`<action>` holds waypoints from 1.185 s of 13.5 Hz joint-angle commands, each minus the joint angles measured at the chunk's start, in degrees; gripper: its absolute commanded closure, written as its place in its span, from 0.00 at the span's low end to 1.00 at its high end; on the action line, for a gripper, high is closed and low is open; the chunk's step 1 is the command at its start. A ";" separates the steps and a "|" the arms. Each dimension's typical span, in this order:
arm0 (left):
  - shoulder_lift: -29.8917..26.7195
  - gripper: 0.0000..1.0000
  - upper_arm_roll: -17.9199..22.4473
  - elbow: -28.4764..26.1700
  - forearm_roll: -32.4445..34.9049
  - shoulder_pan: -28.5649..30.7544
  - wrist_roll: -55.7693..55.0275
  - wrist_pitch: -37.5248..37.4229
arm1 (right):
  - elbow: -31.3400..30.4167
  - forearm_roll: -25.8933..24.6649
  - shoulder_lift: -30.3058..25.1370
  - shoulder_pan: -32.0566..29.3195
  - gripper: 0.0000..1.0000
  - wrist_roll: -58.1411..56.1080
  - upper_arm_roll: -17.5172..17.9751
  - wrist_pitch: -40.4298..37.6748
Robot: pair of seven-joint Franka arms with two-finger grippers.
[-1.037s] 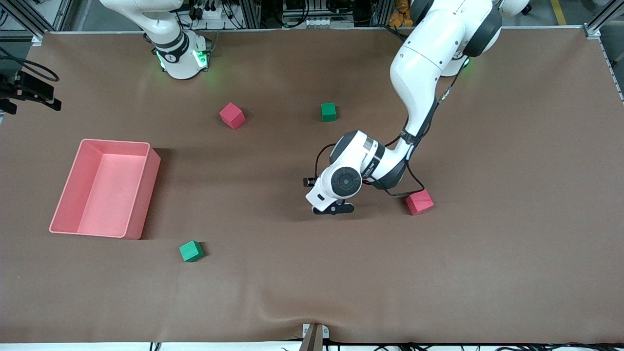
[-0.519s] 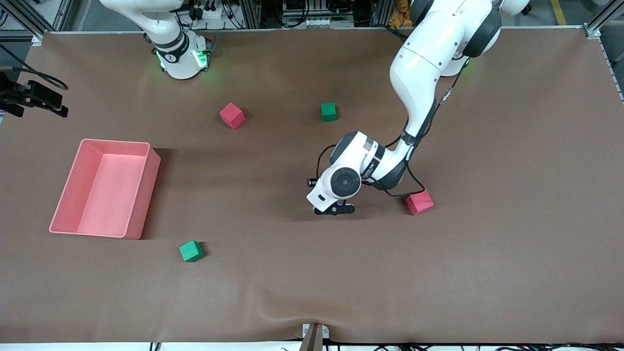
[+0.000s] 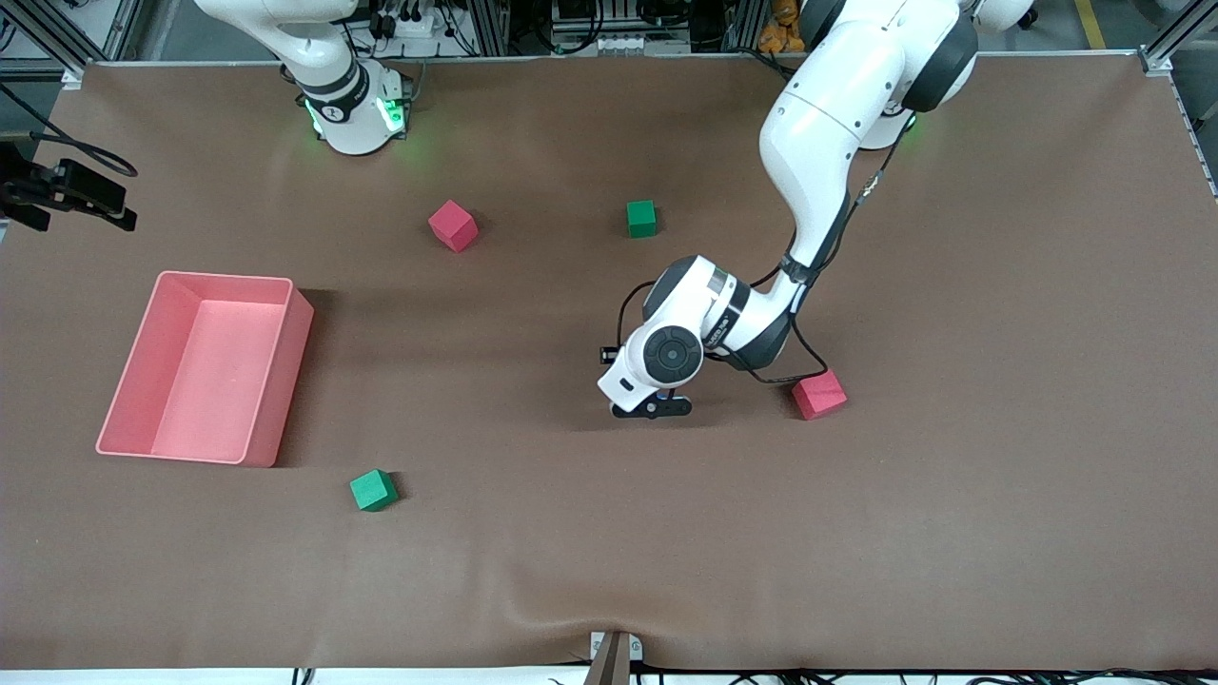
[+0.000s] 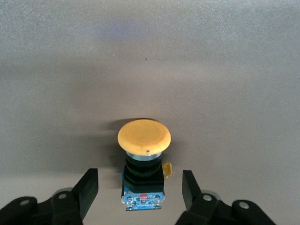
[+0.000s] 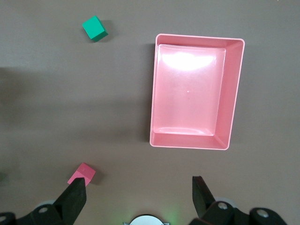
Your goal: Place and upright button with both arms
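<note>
The button (image 4: 144,159) has a round orange cap, a black body and a blue base, and rests on the brown table mat. My left gripper (image 4: 139,172) is open with one finger on each side of the button's body and a gap on both sides. I cannot tell whether the button stands upright or is tilted. In the front view the left gripper (image 3: 652,407) is low at the table's middle and hides the button. My right gripper (image 5: 138,180) is open and empty, high over the table by the pink bin (image 5: 197,37).
The pink bin (image 3: 224,278) stands toward the right arm's end. A pink-red cube (image 3: 819,395) lies close beside the left hand. Another pink-red cube (image 3: 452,225) and a green cube (image 3: 641,218) lie nearer the bases. A second green cube (image 3: 373,490) lies nearer the camera.
The left gripper has stayed almost still around the button. The black gripper at the right arm's end of the front view has shifted slightly.
</note>
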 commanded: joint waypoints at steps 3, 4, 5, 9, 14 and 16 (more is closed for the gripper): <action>0.37 0.21 0.70 0.50 1.07 -1.10 -0.07 -0.35 | 0.98 0.68 -0.13 -1.21 0.00 -0.24 0.71 -0.98; 0.37 0.22 0.70 0.24 1.07 -1.10 0.02 -0.35 | 0.89 0.59 -0.13 -1.21 0.00 -0.33 0.71 -1.51; 0.37 0.25 0.70 0.24 1.07 -1.10 0.10 -0.35 | 0.89 0.59 -0.13 -1.38 0.00 -0.42 0.62 -1.60; 0.10 0.46 0.70 0.24 1.42 -1.01 0.81 -0.35 | 0.98 0.76 -0.04 -2.70 0.00 -0.51 0.62 -1.07; 0.10 0.67 0.70 0.24 1.86 -1.10 0.81 -0.44 | 0.98 0.68 0.04 -2.18 0.00 -0.59 0.88 -1.07; -0.77 0.74 0.70 0.24 1.77 -1.01 0.03 -1.57 | 0.98 0.76 0.13 -1.83 0.00 -0.51 1.06 -1.07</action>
